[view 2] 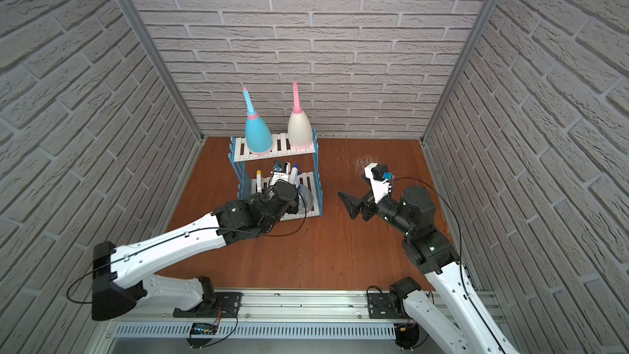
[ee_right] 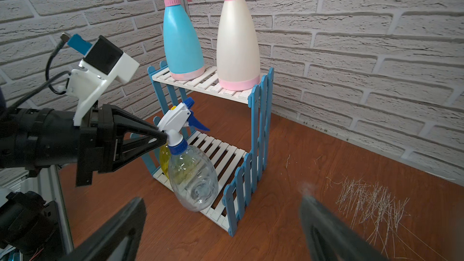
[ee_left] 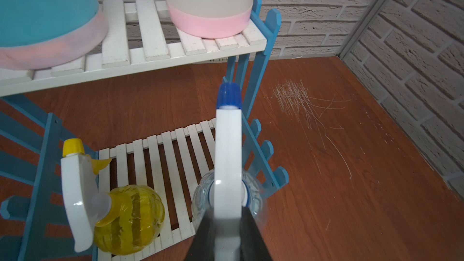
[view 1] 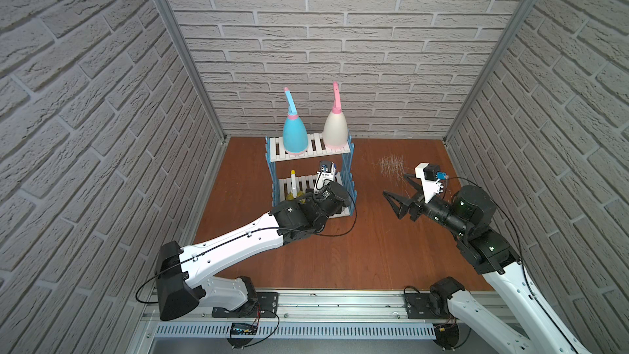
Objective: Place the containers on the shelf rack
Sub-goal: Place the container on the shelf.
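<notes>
Brick-patterned walls (view 1: 340, 28) enclose a brown tabletop (view 1: 340, 250) bearing pale scratches (view 1: 391, 166)

The shelf rack (view 1: 316, 146) held 2 upright bottles on its far upper tier: light-blue bottle (view 1: 294, 136) left, cream bottle (view 1: 335, 129) right. The left arm (view 1: 238, 238) covered the near lower tier beside the yellow bottle (view 1: 293, 183). The right gripper (view 1: 394, 183), jaws spread, hung to the right.

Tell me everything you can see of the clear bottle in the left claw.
The clear bottle is round, ribbed, colourless plastic, with a blue collar and a white spray head with blue nozzle and trigger. It tilts over the rack's lower shelf, beside the yellow bottle. The left claw is shut on its neck; whether its base rests on the slats is unclear.
</notes>
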{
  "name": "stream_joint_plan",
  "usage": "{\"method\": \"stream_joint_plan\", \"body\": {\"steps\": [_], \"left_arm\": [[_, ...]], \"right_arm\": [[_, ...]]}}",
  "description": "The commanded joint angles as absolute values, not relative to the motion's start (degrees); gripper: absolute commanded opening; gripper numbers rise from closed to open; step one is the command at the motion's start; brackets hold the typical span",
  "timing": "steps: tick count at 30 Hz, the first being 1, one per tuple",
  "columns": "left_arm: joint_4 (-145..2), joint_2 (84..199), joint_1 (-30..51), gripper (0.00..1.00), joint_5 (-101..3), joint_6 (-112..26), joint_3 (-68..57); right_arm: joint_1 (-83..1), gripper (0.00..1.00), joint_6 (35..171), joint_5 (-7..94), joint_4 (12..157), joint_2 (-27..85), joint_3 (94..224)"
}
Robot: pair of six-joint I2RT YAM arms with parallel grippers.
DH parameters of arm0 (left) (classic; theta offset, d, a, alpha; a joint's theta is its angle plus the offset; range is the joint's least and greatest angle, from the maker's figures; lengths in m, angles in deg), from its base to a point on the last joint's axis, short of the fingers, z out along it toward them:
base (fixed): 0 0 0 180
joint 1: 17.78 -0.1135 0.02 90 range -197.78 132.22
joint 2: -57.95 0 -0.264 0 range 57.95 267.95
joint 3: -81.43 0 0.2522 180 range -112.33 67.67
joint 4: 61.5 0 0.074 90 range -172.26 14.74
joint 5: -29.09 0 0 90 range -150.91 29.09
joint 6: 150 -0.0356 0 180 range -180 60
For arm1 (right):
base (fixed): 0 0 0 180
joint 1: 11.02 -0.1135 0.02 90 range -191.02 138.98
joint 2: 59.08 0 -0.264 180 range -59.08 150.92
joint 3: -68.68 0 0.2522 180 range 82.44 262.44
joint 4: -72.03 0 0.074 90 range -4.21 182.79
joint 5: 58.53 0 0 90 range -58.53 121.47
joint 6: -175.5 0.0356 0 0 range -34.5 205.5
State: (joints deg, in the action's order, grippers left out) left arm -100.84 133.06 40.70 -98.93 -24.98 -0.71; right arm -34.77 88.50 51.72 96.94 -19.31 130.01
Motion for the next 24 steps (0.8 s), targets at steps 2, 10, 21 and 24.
{"method": "stream_joint_plan", "body": {"steps": [2,10,21,24], "left_arm": [[-97.13,135.28,40.19,0.0,-102.54,-20.57,-0.33],[-97.27,141.48,38.75,0.0,-103.25,-19.78,-2.17],[-98.07,146.46,37.71,0.0,-105.64,-21.41,-4.79],[-98.15,147.21,37.54,0.0,-106.0,-21.51,-5.21]], "right_arm": [[-34.99,1.0,88.45,53.63,92.78,-19.81,129.01],[-34.93,1.0,87.43,53.75,93.47,-20.16,128.86],[-34.95,1.0,85.8,52.14,94.47,-20.16,128.94],[-34.93,1.0,85.67,52.17,94.42,-19.65,128.93]]}}
